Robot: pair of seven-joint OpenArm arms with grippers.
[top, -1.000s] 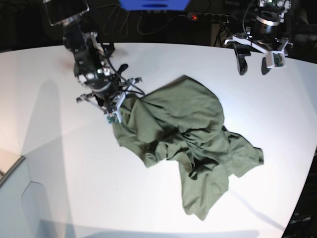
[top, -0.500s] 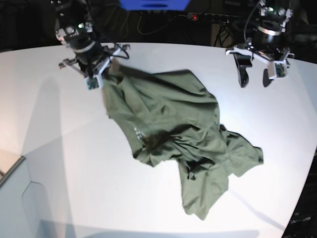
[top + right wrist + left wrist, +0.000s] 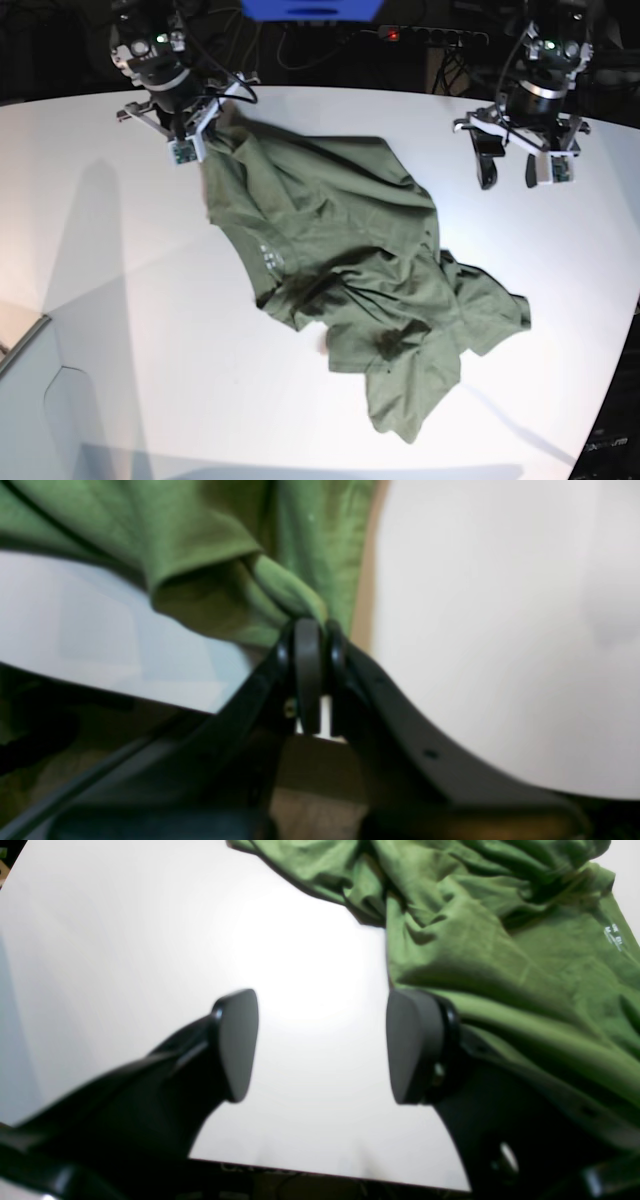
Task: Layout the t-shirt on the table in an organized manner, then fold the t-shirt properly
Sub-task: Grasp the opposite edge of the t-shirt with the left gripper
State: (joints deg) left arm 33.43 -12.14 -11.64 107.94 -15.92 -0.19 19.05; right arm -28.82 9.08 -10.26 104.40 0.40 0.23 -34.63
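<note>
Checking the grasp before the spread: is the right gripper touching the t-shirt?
Touching. The right wrist view shows the right gripper shut on a bunched fold of the t-shirt.

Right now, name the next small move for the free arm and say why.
Probably bring the open left gripper down onto the shirt edge nearest it and pinch. The right gripper is shut on one bunched corner at the table's far side, while the rest lies crumpled, so a second hold lets both arms spread it.

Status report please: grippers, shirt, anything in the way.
Right gripper shut on a shirt edge, lifted at the table's far side. Left gripper open, empty, beside the cloth. Shirt crumpled, unfolded. Nothing in the way.
</note>
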